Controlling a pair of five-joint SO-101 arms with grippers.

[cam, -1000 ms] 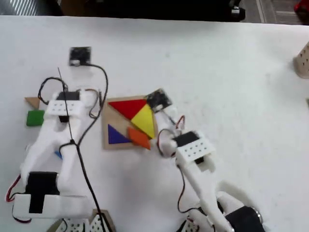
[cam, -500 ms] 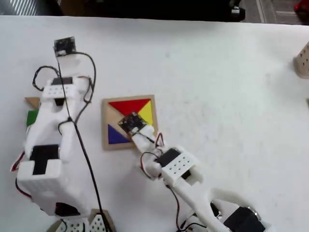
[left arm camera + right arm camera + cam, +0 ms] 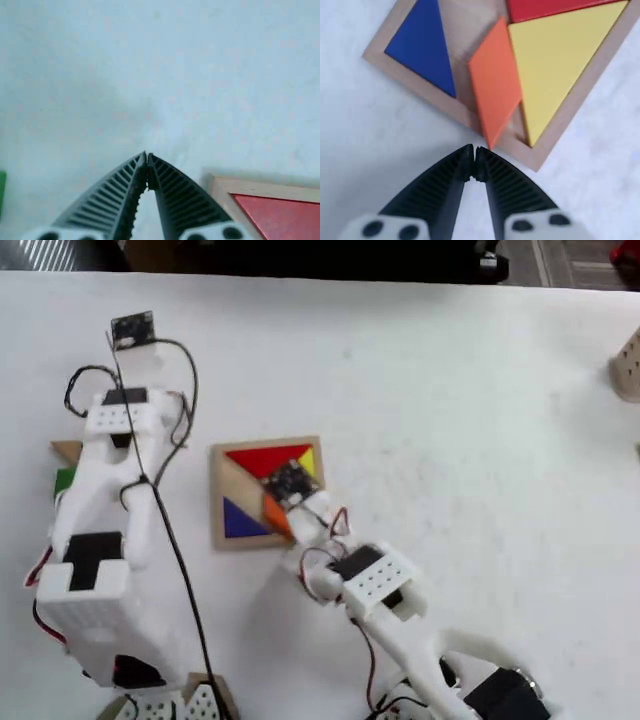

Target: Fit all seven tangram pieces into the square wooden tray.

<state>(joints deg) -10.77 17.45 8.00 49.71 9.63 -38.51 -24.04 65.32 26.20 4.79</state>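
The square wooden tray [image 3: 218, 490] lies mid-table and holds a red triangle [image 3: 262, 460], a yellow triangle [image 3: 308, 462] and a blue triangle [image 3: 238, 517]. An orange parallelogram [image 3: 494, 85] lies tilted beside the yellow triangle [image 3: 560, 60], with one end resting over the tray's rim [image 3: 547, 150]. My right gripper [image 3: 473, 162] is shut and empty, just outside that rim by the orange tip. My left gripper [image 3: 147, 172] is shut and empty over bare table, off the tray's corner [image 3: 220, 182]. A green piece [image 3: 66, 480] and a tan piece [image 3: 67, 451] lie beside the left arm.
The left arm's black cables [image 3: 170, 540] trail down the table next to the tray. A pegged wooden block [image 3: 628, 365] stands at the far right edge. Perforated white parts [image 3: 170, 705] sit at the front edge. The right half of the white table is open.
The right arm swung from the tray's far right corner to over the tray, nudging the orange piece. The left arm stretched farther from the front edge.
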